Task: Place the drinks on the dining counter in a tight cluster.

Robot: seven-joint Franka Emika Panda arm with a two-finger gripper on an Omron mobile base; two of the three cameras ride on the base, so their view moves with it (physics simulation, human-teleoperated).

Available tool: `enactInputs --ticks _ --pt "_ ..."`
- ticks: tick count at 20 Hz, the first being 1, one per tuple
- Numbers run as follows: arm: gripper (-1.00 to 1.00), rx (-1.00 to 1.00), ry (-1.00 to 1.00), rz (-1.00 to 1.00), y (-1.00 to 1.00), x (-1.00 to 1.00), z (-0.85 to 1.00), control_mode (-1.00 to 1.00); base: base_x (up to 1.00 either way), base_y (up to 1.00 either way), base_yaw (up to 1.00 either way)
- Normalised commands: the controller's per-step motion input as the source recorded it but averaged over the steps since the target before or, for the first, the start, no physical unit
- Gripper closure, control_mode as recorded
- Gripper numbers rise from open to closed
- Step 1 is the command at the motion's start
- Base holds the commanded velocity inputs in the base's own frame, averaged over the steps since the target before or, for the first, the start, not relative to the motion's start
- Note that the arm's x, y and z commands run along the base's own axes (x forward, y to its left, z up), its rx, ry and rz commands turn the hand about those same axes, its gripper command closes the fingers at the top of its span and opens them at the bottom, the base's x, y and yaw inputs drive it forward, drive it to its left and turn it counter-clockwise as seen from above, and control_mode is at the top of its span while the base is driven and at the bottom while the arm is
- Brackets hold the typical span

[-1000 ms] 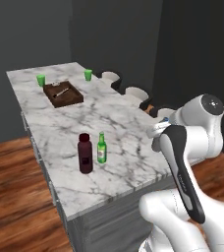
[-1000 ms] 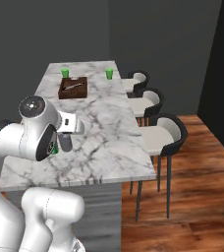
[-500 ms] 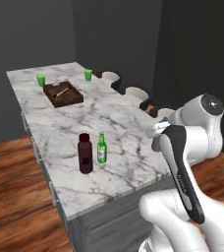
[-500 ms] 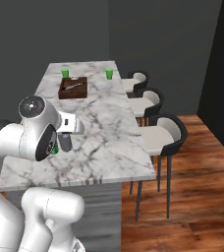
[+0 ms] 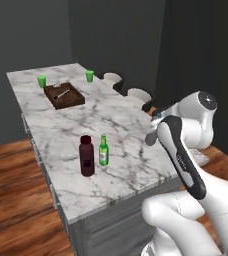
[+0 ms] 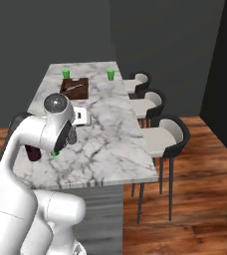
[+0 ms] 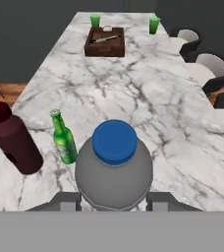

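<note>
Grey bottle sits clamped in my gripper over the counter, at 4 o'clock of the green bottle and maroon bottle. It looks rigid, light, smooth, so I grip the wide body below the blue cap.

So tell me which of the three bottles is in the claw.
The grey bottle with the blue cap, gripped between the claw's fingers. The maroon bottle and the slim green glass bottle stand free on the dining counter.
</note>
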Motion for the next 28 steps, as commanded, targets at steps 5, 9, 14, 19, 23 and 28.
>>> enactInputs --ticks 5,9,14,19,23,28 --pt "1.00 -0.02 0.09 0.24 0.00 0.86 -0.05 -1.00 0.00 0.00 0.00" --pt "1.00 -0.04 0.03 0.23 0.00 0.80 -0.37 -1.00 0.00 0.00 0.00" --pt "1.00 -0.01 0.03 0.18 0.00 0.33 -0.60 -1.00 0.00 0.00 0.00" --pt "1.00 -0.01 0.00 0.15 0.00 0.22 -0.39 -1.00 0.00 0.00 0.00" --pt "1.00 -0.05 -0.02 0.03 0.30 0.00 -0.20 -1.00 0.00 0.00 0.00" --pt "1.00 -0.05 0.00 0.02 0.25 0.00 -0.25 -1.00 0.00 0.00 0.00"
